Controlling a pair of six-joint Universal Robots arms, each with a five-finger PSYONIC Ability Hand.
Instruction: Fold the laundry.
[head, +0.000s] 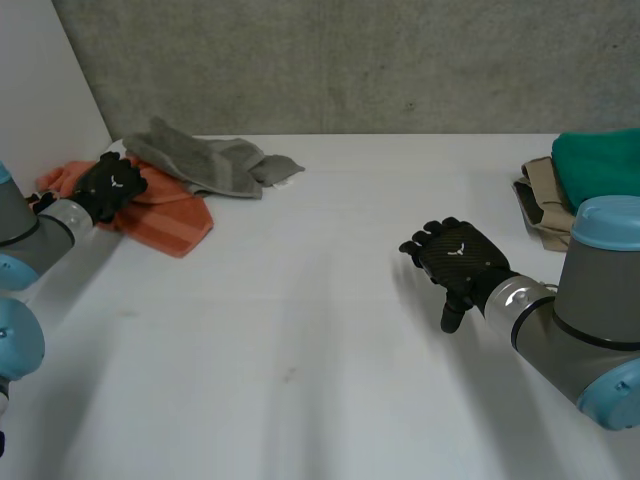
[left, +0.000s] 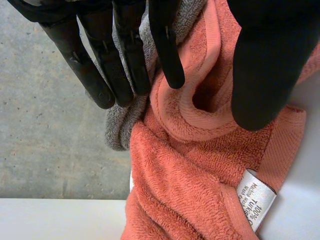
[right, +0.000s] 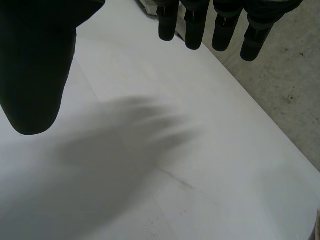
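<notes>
A crumpled orange towel (head: 165, 215) lies at the table's far left, with a grey towel (head: 200, 160) bunched just behind it. My left hand (head: 112, 185) is at the orange towel's middle. In the left wrist view a raised ridge of the orange towel (left: 185, 175) stands between the thumb and the nearly straight fingers (left: 130, 55), whose tips lie by the grey towel's (left: 117, 130) edge. A white label (left: 257, 197) hangs from the towel's hem. My right hand (head: 458, 258) hovers over bare table right of the middle, with its fingers (right: 192, 25) spread and nothing in it.
At the far right edge sits a stack with a green cloth (head: 600, 160) on folded beige cloth (head: 540, 205). A white panel (head: 40, 90) stands at the left behind the towels, and a concrete wall runs along the table's back.
</notes>
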